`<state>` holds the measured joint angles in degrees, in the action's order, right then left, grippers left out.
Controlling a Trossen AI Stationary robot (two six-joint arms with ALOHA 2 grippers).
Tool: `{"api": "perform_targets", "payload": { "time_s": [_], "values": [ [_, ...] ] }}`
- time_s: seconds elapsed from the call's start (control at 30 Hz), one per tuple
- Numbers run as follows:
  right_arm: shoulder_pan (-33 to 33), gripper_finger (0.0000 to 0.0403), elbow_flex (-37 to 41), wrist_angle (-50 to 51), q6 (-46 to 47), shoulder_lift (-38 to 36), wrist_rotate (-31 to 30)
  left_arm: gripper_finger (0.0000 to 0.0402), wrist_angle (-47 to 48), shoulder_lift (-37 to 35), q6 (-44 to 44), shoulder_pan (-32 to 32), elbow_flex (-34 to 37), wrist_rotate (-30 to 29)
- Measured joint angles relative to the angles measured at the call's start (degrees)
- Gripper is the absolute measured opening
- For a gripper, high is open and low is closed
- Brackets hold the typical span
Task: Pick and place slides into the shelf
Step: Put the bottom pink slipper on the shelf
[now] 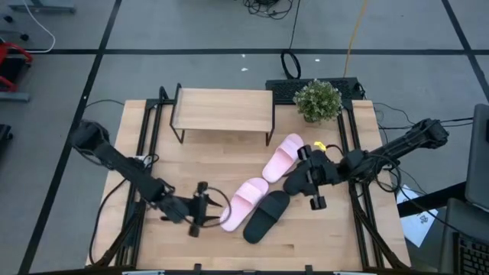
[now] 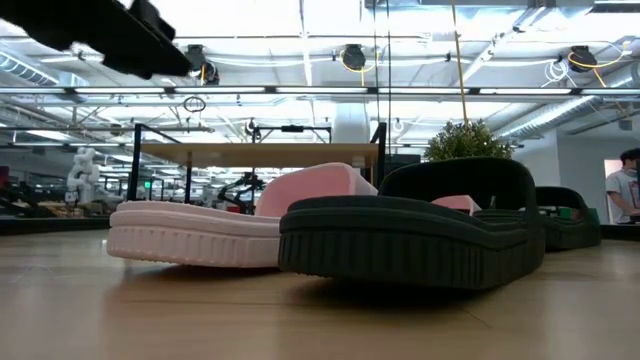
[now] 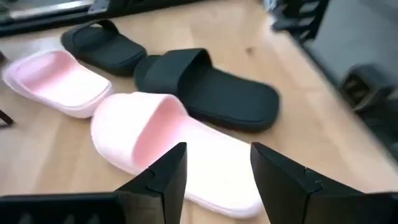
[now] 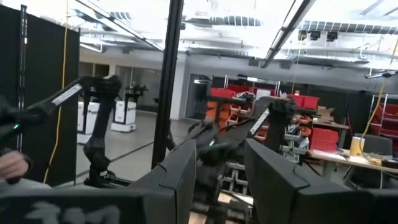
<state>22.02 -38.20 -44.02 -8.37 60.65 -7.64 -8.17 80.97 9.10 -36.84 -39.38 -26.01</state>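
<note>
Two pale pink slides and two black slides lie on the wooden tabletop in front of the shelf [image 1: 221, 111]. One pink slide [image 1: 244, 202] lies beside a black slide [image 1: 266, 215]. The other pink slide [image 1: 281, 158] lies nearer the shelf. The second black slide [image 1: 294, 183] is partly hidden under my right arm. My left gripper [image 3: 217, 155] is open, its fingers standing over the heel end of the near pink slide [image 3: 161, 143]. My right gripper [image 4: 221, 155] is open and empty, held level beside the far pink slide.
A potted plant [image 1: 318, 99] stands on the table to the right of the shelf. Black rails [image 1: 149, 130] run along the table's left and right sides. Bare tabletop [image 1: 199, 164] lies between the shelf and the slides.
</note>
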Motion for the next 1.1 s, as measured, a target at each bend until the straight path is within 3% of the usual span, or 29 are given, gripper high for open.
{"api": "perform_targets", "payload": {
  "time_s": [0.3,0.73,1.1],
  "values": [
    [0.0,0.0128,-0.02,0.71,-0.17,0.02,-0.04,0.0175,-1.03,9.83,-13.21,1.18,-4.43,-12.09],
    [0.0,0.0128,-0.07,2.72,-1.32,0.02,-0.07,0.0175,0.6,22.69,-20.45,7.48,-12.93,-11.35],
    [0.0,0.0128,-0.07,5.09,-1.32,0.0,-0.09,0.0175,1.86,27.1,-17.94,11.07,-14.68,-13.43]
  ]
}}
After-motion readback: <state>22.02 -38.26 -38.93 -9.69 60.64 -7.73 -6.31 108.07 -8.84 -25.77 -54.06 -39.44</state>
